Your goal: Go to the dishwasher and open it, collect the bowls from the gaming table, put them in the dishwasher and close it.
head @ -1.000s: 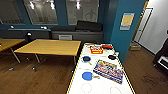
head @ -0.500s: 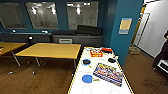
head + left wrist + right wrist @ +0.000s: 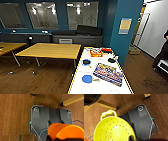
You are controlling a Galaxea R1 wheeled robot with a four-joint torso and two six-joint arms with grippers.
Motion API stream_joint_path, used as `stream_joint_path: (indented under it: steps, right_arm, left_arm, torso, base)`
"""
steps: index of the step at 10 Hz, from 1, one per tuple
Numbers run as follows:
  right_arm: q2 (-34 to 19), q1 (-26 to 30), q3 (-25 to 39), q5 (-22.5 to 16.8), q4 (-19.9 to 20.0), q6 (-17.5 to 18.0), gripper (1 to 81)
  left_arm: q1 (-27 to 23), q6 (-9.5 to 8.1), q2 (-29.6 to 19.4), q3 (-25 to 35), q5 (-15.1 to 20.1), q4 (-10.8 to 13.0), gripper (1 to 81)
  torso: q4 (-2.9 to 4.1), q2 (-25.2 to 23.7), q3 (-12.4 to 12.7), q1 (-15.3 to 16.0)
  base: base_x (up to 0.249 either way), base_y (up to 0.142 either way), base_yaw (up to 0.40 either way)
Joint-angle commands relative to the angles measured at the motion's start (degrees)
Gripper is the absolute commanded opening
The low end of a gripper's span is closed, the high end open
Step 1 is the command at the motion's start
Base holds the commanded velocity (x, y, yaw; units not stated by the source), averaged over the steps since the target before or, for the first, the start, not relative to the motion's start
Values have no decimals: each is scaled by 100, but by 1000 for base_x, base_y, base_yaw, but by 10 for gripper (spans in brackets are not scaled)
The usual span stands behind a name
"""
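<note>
Facing the near end of the gaming table, the robot looks straight down its long axis: the white-topped bench runs away from the camera toward the blue wall. Two table-tennis paddles still lie on it. A blue paddle sits closest, on the left half of the top, and a black paddle lies farther along the same side. A colourful game box lies just beside the blue paddle on the right half. By that layout, I judge the left arm the better placed for either paddle, reaching forward along the bench rather than across it.

Both claws look loaded, though. In the left wrist view the left claw appears to be pinching an orange bowl above the robot's dark base plate and the wood floor. In the right wrist view the right claw appears to be pinching the rim of a yellow perforated bowl with a loop handle. Each bowl hangs clear of the floor, which suggests a firm hold.

I cannot pick out the dishwasher. A yellow-wood table stands to the left, apart from the bench.
</note>
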Motion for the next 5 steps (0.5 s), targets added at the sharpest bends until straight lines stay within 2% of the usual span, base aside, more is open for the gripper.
stream_joint_path:
  steps: [1, 3, 4, 5]
  right_arm:
    - [269, 60, -602, -627, -173, -25, 10]
    - [374, 86, -734, -645, -173, -33, 10]
    - [374, 104, -734, -689, -173, -33, 10]
    - [374, 104, -743, -706, -165, -25, 10]
  left_arm:
    - [59, 47, 344, -877, -262, -13, 10]
    - [138, 20, 572, -1097, -236, -66, 10]
    - [200, 20, 608, -1132, -236, -171, 10]
    - [252, 20, 643, -1176, -236, -435, 10]
  torso:
    - [0, 0, 0, 0]
    - [0, -2, 0, -2]
    - [0, -4, 0, -2]
    - [0, -4, 2, -2]
  base:
    - [0, 0, 0]
    - [0, 0, 0]
    - [0, 0, 0]
    - [0, 0, 0]
